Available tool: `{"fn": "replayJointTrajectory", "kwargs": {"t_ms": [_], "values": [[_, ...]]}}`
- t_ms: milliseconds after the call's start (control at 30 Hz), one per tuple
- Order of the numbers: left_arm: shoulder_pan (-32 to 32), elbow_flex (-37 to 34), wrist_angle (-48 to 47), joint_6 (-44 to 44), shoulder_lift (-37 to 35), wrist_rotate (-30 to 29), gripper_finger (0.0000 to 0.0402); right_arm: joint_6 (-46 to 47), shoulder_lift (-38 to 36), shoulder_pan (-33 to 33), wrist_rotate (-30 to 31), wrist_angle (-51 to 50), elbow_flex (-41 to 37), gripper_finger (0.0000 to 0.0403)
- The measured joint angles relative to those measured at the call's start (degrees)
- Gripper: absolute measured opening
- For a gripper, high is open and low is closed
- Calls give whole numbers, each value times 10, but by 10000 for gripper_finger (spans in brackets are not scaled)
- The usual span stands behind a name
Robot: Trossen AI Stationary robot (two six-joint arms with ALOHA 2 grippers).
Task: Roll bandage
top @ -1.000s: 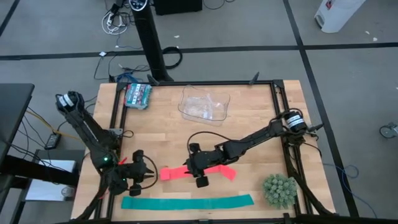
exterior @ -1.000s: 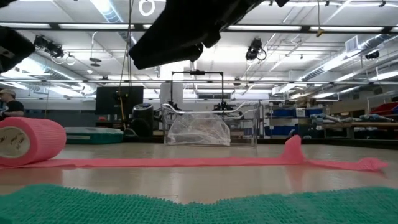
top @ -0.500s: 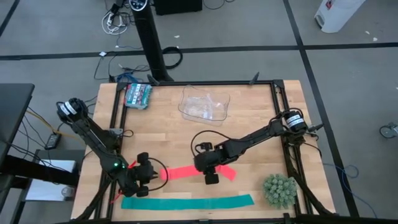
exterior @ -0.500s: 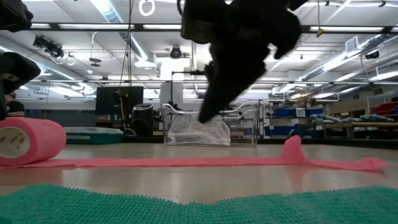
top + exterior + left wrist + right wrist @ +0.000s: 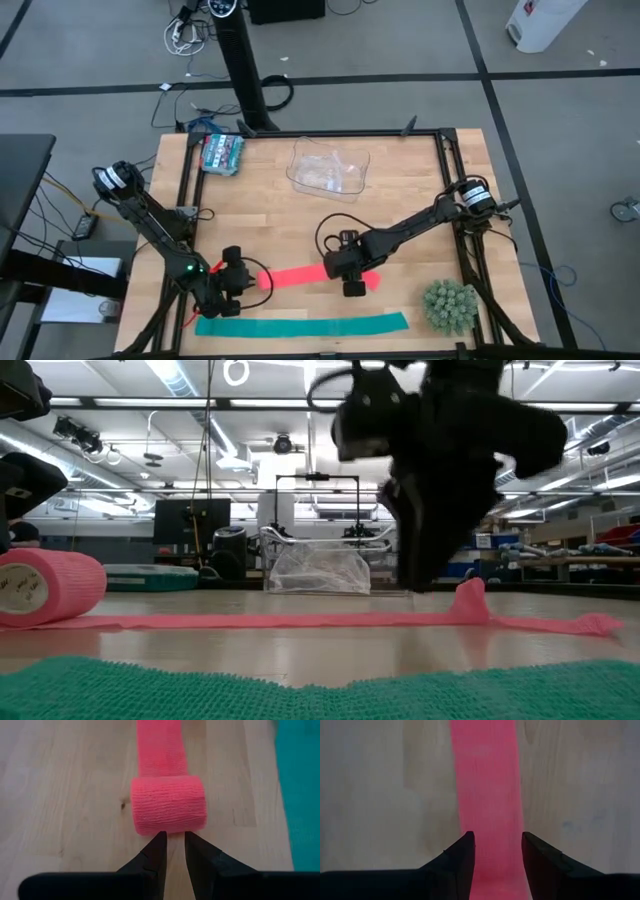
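Observation:
The pink bandage (image 5: pixel 300 276) lies as a flat strip across the near part of the table. Its left end is wound into a small roll (image 5: pixel 168 805) that rests on its side on the wood and also shows in the low view (image 5: pixel 45 588). My left gripper (image 5: pixel 173 836) is low at the roll's left side, its fingers only a narrow gap apart. My right gripper (image 5: pixel 497 837) is open, pointing down over the strip's right part (image 5: pixel 352 282), with a finger near each edge. Near the right end the strip rises in a small bump (image 5: pixel 470 595). My left gripper has its fingertips (image 5: pixel 161 837) right at the middle of the roll's outer side (image 5: pixel 170 829), slanting down from the table's left. I cannot tell whether they touch it. My right gripper stands over the flat strip (image 5: pixel 487 820) from above. I cannot tell whether its fingertips touch the cloth.
A teal-green strip (image 5: pixel 300 325) lies parallel to the bandage, nearer the table's front edge. A clear plastic container (image 5: pixel 328 170) stands at the far middle, a teal packet (image 5: pixel 221 153) at the far left, and a green spiky ball (image 5: pixel 449 305) at the near right.
My right gripper has gone toward the table's right edge along the strip and come down close to it. My left gripper has come down beside the roll. The roll and strip have stayed where they were.

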Motion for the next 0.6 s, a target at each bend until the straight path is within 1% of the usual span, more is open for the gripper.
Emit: {"fn": "replayJointTrajectory", "kwargs": {"t_ms": [200,400,600], "values": [[0,0,-4,0,0,-1,74,25,0,1,0,6,-32,151],[1,0,-7,14,0,0,74,33,-1,4,0,23,-47,151],[15,0,-14,13,0,26,74,33,-2,4,-2,36,-51,151]]}}
